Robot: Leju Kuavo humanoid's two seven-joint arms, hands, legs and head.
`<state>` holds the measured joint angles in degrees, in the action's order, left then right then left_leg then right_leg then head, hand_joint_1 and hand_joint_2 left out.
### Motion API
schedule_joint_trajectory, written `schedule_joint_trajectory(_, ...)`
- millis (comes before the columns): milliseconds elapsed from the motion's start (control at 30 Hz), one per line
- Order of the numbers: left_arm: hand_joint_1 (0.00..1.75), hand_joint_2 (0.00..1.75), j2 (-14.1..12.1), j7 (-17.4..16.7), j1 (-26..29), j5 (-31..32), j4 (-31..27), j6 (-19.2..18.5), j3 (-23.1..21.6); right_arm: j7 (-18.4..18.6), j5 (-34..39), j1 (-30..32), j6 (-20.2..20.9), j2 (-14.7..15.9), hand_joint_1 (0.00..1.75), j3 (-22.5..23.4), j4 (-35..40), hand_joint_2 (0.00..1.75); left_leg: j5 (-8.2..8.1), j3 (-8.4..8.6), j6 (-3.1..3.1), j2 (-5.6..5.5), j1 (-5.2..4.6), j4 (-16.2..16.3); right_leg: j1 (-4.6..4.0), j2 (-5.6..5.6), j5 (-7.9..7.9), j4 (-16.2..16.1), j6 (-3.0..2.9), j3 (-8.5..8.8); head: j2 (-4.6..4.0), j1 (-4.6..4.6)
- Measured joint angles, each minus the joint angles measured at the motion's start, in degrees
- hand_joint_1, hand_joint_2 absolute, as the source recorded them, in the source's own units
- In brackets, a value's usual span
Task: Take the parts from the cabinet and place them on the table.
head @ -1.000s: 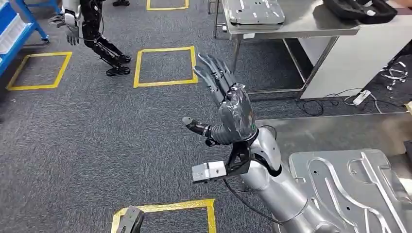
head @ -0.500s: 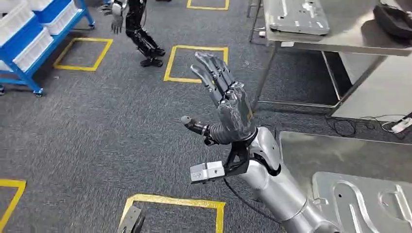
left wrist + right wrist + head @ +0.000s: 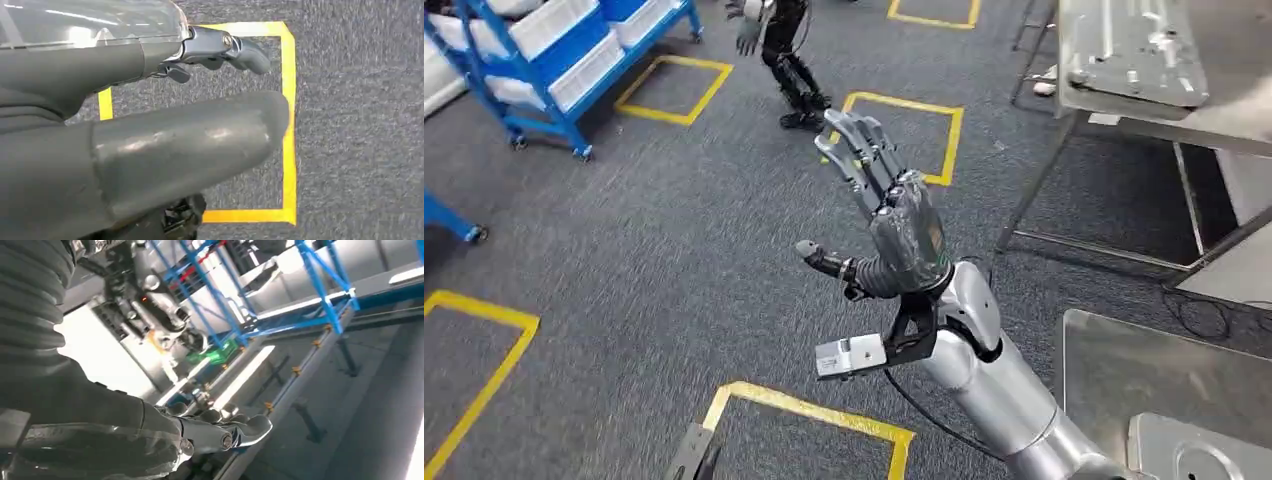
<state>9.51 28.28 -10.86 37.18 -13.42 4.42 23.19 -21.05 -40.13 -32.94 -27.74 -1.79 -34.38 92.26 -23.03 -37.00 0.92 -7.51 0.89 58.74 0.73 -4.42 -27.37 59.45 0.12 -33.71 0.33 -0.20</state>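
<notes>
My right hand (image 3: 892, 215) is raised in front of me over the carpet, fingers spread and straight, holding nothing; its fingers (image 3: 220, 432) also show in the right wrist view against ceiling lights. My left hand (image 3: 150, 140) hangs low over a yellow floor square (image 3: 287, 125), fingers stretched out and empty; its tip (image 3: 692, 455) appears at the lower edge of the head view. A blue cabinet rack (image 3: 564, 55) with white bins stands at the far left. One grey metal part (image 3: 1194, 455) lies on the near steel table (image 3: 1124, 365) at the lower right.
A second steel table (image 3: 1214, 115) at the upper right carries another grey metal part (image 3: 1129, 45). Another robot (image 3: 779, 45) stands at the top centre. Yellow taped squares (image 3: 904, 135) mark the grey carpet, which lies open between me and the rack.
The whole view has swung left: the blue rack has come further into view and both tables have slid right. My right hand keeps its raised, spread pose.
</notes>
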Motion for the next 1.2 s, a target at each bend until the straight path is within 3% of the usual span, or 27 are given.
schedule_joint_trajectory(67,0.0,0.0,-0.02,0.02,0.32,0.0,0.0,-0.02,0.0,0.02,0.0,-0.1,0.0,-0.02,0.0,-0.02,0.0,1.75,0.3,-0.08,-0.93,-1.44,-0.15,-0.41,0.28,1.34,0.26,-0.56,-0.43,0.51,0.0,0.02)
schedule_joint_trajectory(100,0.0,0.0,-0.04,0.02,0.54,0.0,0.0,0.0,0.0,0.02,0.0,-0.15,0.02,-0.07,0.0,-0.09,-0.02,1.75,-0.38,-0.29,-0.91,0.31,-0.07,0.48,0.49,2.5,0.54,-1.19,-0.8,1.01,0.0,0.0)
schedule_joint_trajectory(133,0.0,0.0,-0.04,0.0,0.45,-0.02,0.0,0.04,0.02,0.04,0.0,-0.16,0.0,-0.15,0.0,-0.13,0.0,1.75,-1.91,-1.24,-1.0,3.14,-0.41,2.64,0.47,3.04,0.56,-1.42,-1.07,1.23,0.0,-0.24)
schedule_joint_trajectory(167,0.0,0.0,-0.02,0.0,0.22,-0.02,0.0,0.07,0.02,0.04,0.0,-0.21,0.0,-0.15,0.0,-0.17,0.0,1.75,-4.46,-3.56,-1.31,5.4,-0.32,7.38,0.28,4.11,0.46,-1.42,-1.28,1.28,0.0,-0.24)
schedule_joint_trajectory(233,0.0,0.0,-0.02,0.02,0.15,0.0,0.0,0.07,0.02,0.04,0.0,-0.06,0.0,-0.13,0.0,-0.2,-0.04,1.75,-7.91,-7.69,-1.64,6.88,-0.07,15.97,-0.01,5.97,0.28,-1.29,-1.49,1.26,0.0,-0.24)
schedule_joint_trajectory(267,0.0,0.0,-0.02,0.02,0.27,-0.02,0.0,0.07,0.02,0.04,0.0,-0.04,0.0,-0.13,0.0,-0.22,-0.04,1.75,-8.0,-8.45,-1.74,7.08,-0.03,17.63,-0.04,6.74,0.18,-1.21,-1.5,1.24,0.0,-0.26)
schedule_joint_trajectory(333,0.0,0.0,-0.02,0.0,0.48,-0.02,0.0,0.07,0.02,0.04,0.0,-0.05,0.0,-0.13,0.0,-0.26,-0.04,1.75,-4.92,-5.91,-1.82,7.36,0.08,13.12,-0.04,8.22,-0.09,-1.01,-1.32,1.32,0.0,-0.26)
schedule_joint_trajectory(367,0.0,0.0,-0.04,0.02,0.45,-0.02,0.0,0.11,0.02,0.04,0.0,-0.06,0.0,-0.15,0.0,-0.26,-0.04,1.75,-2.33,-2.64,-1.71,7.94,0.09,7.47,-0.04,8.98,-0.33,-0.85,-1.19,1.47,0.0,-0.26)
schedule_joint_trajectory(400,0.0,0.0,-0.04,0.07,0.38,-0.04,0.0,0.24,0.02,0.04,0.0,-0.09,0.0,-0.15,0.0,-0.28,-0.04,1.75,-0.52,0.56,-1.47,10.19,0.0,1.77,-0.13,9.6,-0.65,-0.67,-0.93,1.68,0.0,-0.26)
schedule_joint_trajectory(433,0.0,0.0,-0.04,0.11,0.23,-0.04,0.0,0.44,0.02,0.04,0.0,-0.15,0.0,-0.13,0.0,-0.28,-0.04,1.75,-1.78,1.34,-0.97,12.49,-0.97,0.55,-0.61,10.08,-0.86,-0.65,-0.61,1.61,0.0,-0.26)
schedule_joint_trajectory(467,0.0,0.0,-0.04,0.2,0.18,-0.11,0.0,0.75,0.02,0.07,0.0,-0.2,-0.02,-0.13,0.0,-0.28,-0.04,1.75,-1.26,1.08,-0.42,11.37,-0.82,0.25,-0.73,10.45,-0.92,-0.52,-0.47,1.59,0.0,-0.15)
schedule_joint_trajectory(567,0.0,0.0,-0.04,0.55,0.47,-0.22,0.0,2.56,0.22,0.07,-0.02,-0.19,-0.13,-0.13,0.0,-0.39,-0.04,1.75,-1.12,0.8,0.37,9.56,-0.86,0.01,-0.9,12.1,-1.0,-0.86,0.1,1.99,0.0,-0.2)
schedule_joint_trajectory(600,0.0,0.0,0.0,0.59,0.59,-0.22,0.0,3.02,0.24,0.09,-0.04,-0.2,-0.15,-0.13,0.0,-0.44,0.0,1.75,-0.83,1.24,0.81,8.98,-0.36,-0.47,-0.56,11.14,-1.64,-0.46,0.54,1.88,0.0,-0.22)
schedule_joint_trajectory(633,0.0,0.0,0.0,0.79,0.5,-0.28,0.0,3.46,0.28,0.11,-0.07,-0.18,-0.24,-0.13,0.0,-0.48,0.0,1.75,-0.74,1.28,1.13,8.34,-0.38,-0.6,-0.38,8.06,-3.14,1.53,0.64,1.23,0.0,-0.2)
schedule_joint_trajectory(667,0.0,0.0,0.0,1.07,0.38,-0.37,0.0,3.76,0.31,0.11,-0.09,-0.15,-0.37,-0.09,0.0,-0.5,-0.02,1.75,-0.63,1.23,1.4,7.89,-0.4,-0.61,-0.28,6.13,-5.26,5.24,0.65,-0.5,0.0,-0.15)
schedule_joint_trajectory(733,0.0,0.0,0.04,1.22,0.34,-0.39,0.0,4.04,0.35,0.15,-0.09,0.26,-0.42,0.2,0.0,-0.63,-0.18,1.75,-0.65,1.18,1.59,6.34,-0.5,-0.58,-0.31,4.63,-8.87,14.49,0.75,-5.27,0.0,-0.17)
schedule_joint_trajectory(767,0.0,0.0,0.04,1.22,0.48,-0.39,0.0,4.13,0.37,0.15,-0.09,0.46,-0.44,0.28,0.0,-0.68,-0.33,1.75,-0.65,1.17,1.6,5.52,-0.57,-0.53,-0.32,4.49,-8.99,16.93,0.75,-6.83,0.0,-0.17)
schedule_joint_trajectory(833,0.0,0.0,0.04,1.14,0.7,-0.57,0.0,4.35,0.44,0.15,-0.09,0.64,-0.55,0.33,0.0,-0.83,-0.52,1.75,-0.66,1.23,1.58,3.88,-0.58,-0.39,-0.31,4.39,-5.23,13.55,0.49,-5.98,0.0,-0.17)
schedule_joint_trajectory(867,0.0,0.0,0.04,1.07,0.7,-0.59,0.0,4.37,0.53,0.15,-0.11,0.64,-0.59,0.33,0.0,-0.85,-0.55,1.75,-0.68,1.29,1.55,3.04,-0.58,-0.28,-0.3,4.04,-2.39,9.07,0.25,-4.08,0.0,-0.15)
schedule_joint_trajectory(900,0.0,0.0,0.04,1.05,0.7,-0.68,0.0,4.37,0.63,0.15,-0.11,0.63,-0.63,0.33,0.0,-0.92,-0.55,1.75,-0.75,1.32,1.43,2.24,-0.57,-0.19,-0.25,2.66,0.41,3.91,0.0,-1.83,0.0,-0.17)
schedule_joint_trajectory(933,0.0,0.0,0.04,1.05,0.76,-0.92,0.0,4.28,0.72,0.15,-0.11,0.64,-0.63,0.33,0.0,-1.12,-0.66,1.75,-0.76,1.11,1.32,1.78,-0.48,-0.13,-0.02,-0.58,0.55,1.21,-0.26,-0.78,0.0,-0.15)
schedule_joint_trajectory(967,0.0,0.0,0.02,1.05,0.7,-1.2,0.0,3.87,0.83,0.11,-0.15,0.72,-0.66,0.33,0.0,-1.42,-0.85,1.75,-0.71,0.71,0.92,0.98,-0.69,0.27,0.16,-0.86,0.33,-0.27,-0.16,-0.43,0.0,-0.17)
schedule_joint_trajectory(1067,0.0,0.0,-0.07,0.76,1.8,-1.16,0.0,3.39,1.27,-0.24,-0.28,1.02,-1.18,0.24,0.0,-2.45,-1.4,1.75,-0.17,0.3,-0.32,-0.92,-0.25,-0.37,-0.28,0.88,0.41,-0.21,-0.49,-0.17,0.0,-0.18)
schedule_joint_trajectory(1100,0.0,0.0,-0.26,0.66,2.2,-1.05,0.0,3.32,1.27,-0.31,-0.33,1.13,-1.4,0.15,0.0,-2.73,-1.49,1.75,-0.42,0.16,-0.57,-1.07,-0.25,-0.17,0.48,1.76,0.76,-1.01,-0.94,0.28,0.0,-0.15)
schedule_joint_trajectory(1133,0.0,0.0,-0.44,0.61,2.64,-1.0,0.0,3.15,1.27,-0.31,-0.46,1.31,-1.61,0.13,0.0,-2.97,-1.64,1.75,-1.43,-0.27,-0.68,2.47,-0.64,1.21,0.2,2.51,0.82,-1.39,-1.13,0.74,0.0,-0.22)
schedule_joint_trajectory(1167,0.0,0.0,-0.52,0.52,2.74,-0.9,0.02,2.84,1.27,-0.33,-0.46,1.48,-2.01,0.15,0.0,-3.1,-1.66,1.75,-3.5,-1.83,-0.89,4.78,-0.64,4.5,0.03,3.44,0.76,-1.44,-1.42,0.92,0.0,-0.33)
schedule_joint_trajectory(1200,0.0,0.0,-0.59,0.52,2.71,-0.72,0.02,2.67,1.27,-0.35,-0.46,1.71,-2.19,0.2,0.0,-3.1,-1.75,1.75,-5.56,-3.9,-1.11,5.83,-0.49,8.68,-0.17,4.33,0.64,-1.38,-1.62,0.9,0.0,-0.33)
